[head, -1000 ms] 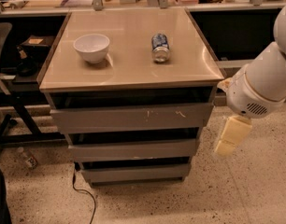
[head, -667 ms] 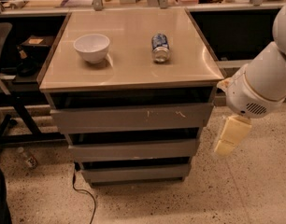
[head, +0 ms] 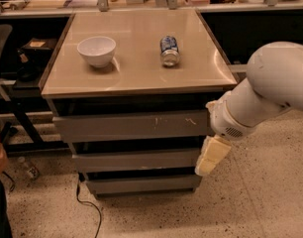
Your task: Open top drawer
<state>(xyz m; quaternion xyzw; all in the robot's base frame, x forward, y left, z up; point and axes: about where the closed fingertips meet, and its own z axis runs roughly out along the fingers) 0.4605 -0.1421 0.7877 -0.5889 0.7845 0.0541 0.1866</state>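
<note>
Fingers [head: 213,152] are spread wide apart, though the gap is hard to see from this angle, and nothing's held, so the gripper [head: 205,168] is fully open and empty. It's hung pointing down off the arm [head: 270,95], just beside the right edge of the drawer stack, roughly level with the middle drawer [head: 136,160].

Compared with a second ago, it's been shifted left and a touch lower. Back then it was parked well clear of the cabinet's right side, and now it's been brought nearly to the corner. No contact with any drawer front can be made out, though.

Next back, the top drawer [head: 131,126] is found right under the tabletop [head: 141,76], with scratches right of centre. It's unchanged and fully shut.

So only the approach is judged to be started, and the pull itself isn't begun. With no handle, an edge or the dark gap above the front probably has to be hooked. The gripper would need to be lined up higher for that.

Further back on the tabletop, a bowl [head: 96,50] and a can [head: 169,50] lying on its side are left untouched.
</note>
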